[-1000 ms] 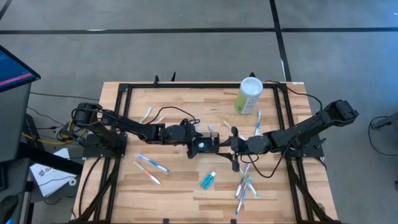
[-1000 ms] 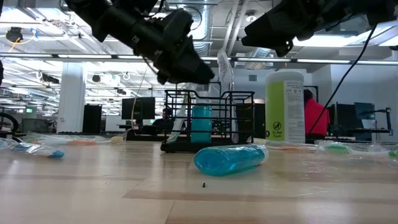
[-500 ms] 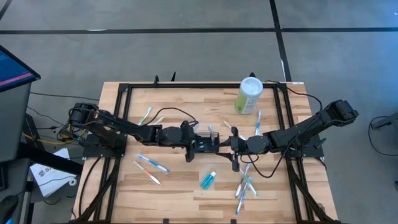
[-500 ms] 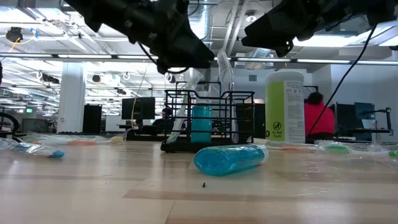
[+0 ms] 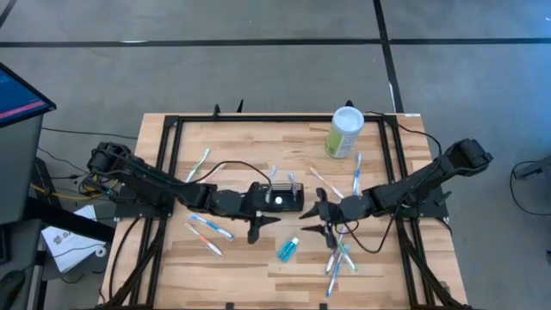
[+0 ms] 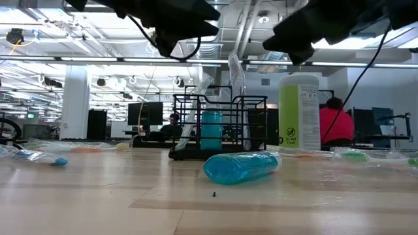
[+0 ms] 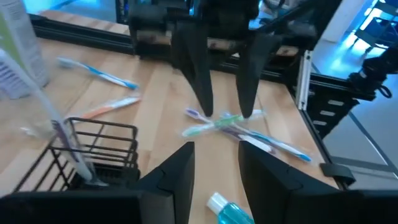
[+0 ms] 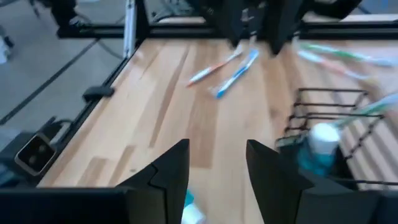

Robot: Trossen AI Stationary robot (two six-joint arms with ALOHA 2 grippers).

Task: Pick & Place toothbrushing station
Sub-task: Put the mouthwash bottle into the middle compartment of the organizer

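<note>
The toothbrushing station, a black wire caddy (image 5: 282, 198), stands on its base mid-table (image 6: 219, 127). Inside it are a small blue bottle (image 6: 210, 130) and two wrapped toothbrushes (image 6: 235, 72). My left gripper (image 5: 262, 226) hangs open above the table, near and left of the caddy (image 7: 93, 149). In its own wrist view my left gripper (image 7: 214, 155) has nothing between its fingers. My right gripper (image 5: 317, 220) faces it from the caddy's near right. It is open and empty too (image 8: 217, 155).
A second blue bottle (image 5: 287, 250) lies on its side in front of the caddy. Loose toothbrushes lie at near right (image 5: 340, 257), near left (image 5: 209, 228) and far left (image 5: 203, 158). A pale-green canister (image 5: 345, 133) stands at the far right. A black frame rail (image 5: 168, 172) borders the table.
My left gripper has drawn back from the caddy, swinging toward the table's near edge and rising. My right gripper has swung a little toward the near edge. The caddy and its contents have stayed put.
</note>
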